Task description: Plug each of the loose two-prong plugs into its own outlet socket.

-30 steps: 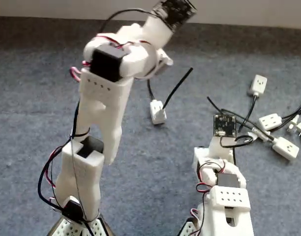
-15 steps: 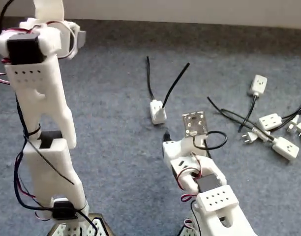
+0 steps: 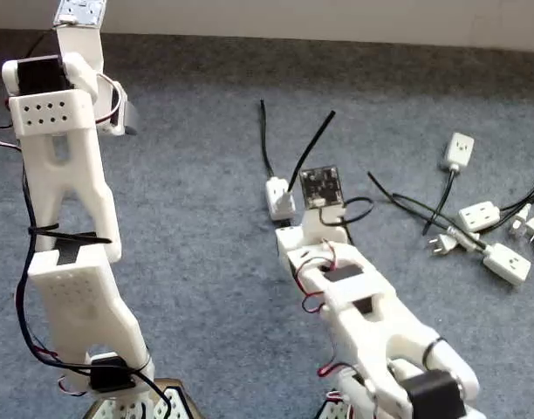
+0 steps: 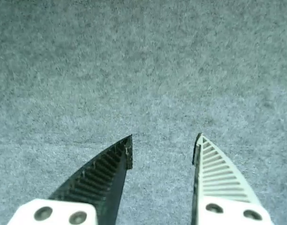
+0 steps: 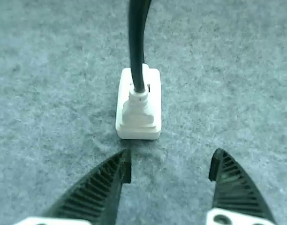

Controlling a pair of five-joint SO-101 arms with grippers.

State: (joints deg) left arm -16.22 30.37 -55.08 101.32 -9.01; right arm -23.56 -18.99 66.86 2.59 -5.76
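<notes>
**Plugs loose at the right, both grippers empty**

Closest in, picking up the right gripper (image 5: 170, 164): spread wide, nothing held, poised just short of a white socket (image 5: 154, 79) with a black-corded seated plug (image 5: 139, 110) already home in it. Looks finished, but next to be gripped. Further off to the right, spotting a loose two-prong plug (image 3: 439, 245) lying on the carpet (image 3: 197, 218) among spare sockets (image 3: 478, 215). Better to head there later, come down square on the plug body, keep fingers off the prongs. Farthest out at the left, finding the left gripper (image 4: 163, 145) parted too, empty, above bare carpet.
</notes>
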